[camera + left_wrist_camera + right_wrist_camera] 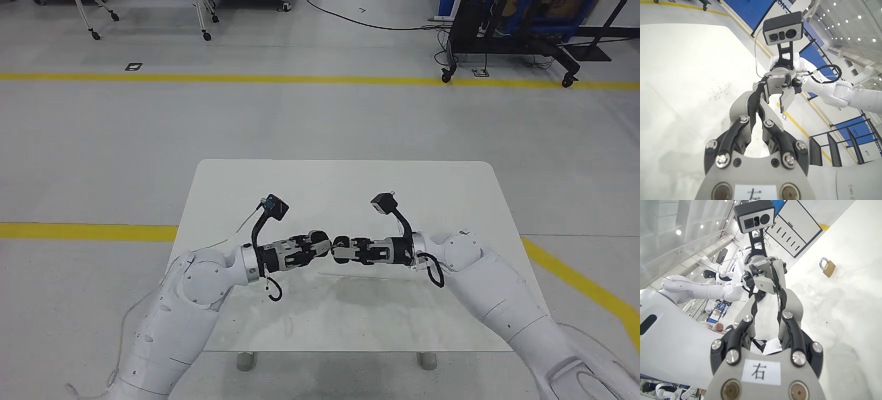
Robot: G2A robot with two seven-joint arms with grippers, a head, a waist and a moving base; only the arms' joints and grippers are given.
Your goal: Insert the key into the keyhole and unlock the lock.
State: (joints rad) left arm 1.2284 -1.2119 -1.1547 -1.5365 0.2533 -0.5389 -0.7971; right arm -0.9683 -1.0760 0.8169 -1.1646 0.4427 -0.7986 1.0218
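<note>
Both arms are held level over the white table (350,190), their grippers tip to tip near its middle. My left gripper (322,243) (758,102) (779,291) is shut, and a small silvery piece that looks like the key (779,299) sticks out of its tips. My right gripper (342,246) (768,299) (770,106) is open, and its two fingers straddle the left gripper's tips. The key lies close against one right pad (780,309). A brass padlock (827,267) with a steel shackle lies flat on the table, apart from both grippers.
The tabletop is bare white with faint scuff marks (719,91). Yellow floor lines (300,78) run beyond the table's edges, and carts and racks (520,30) stand far behind.
</note>
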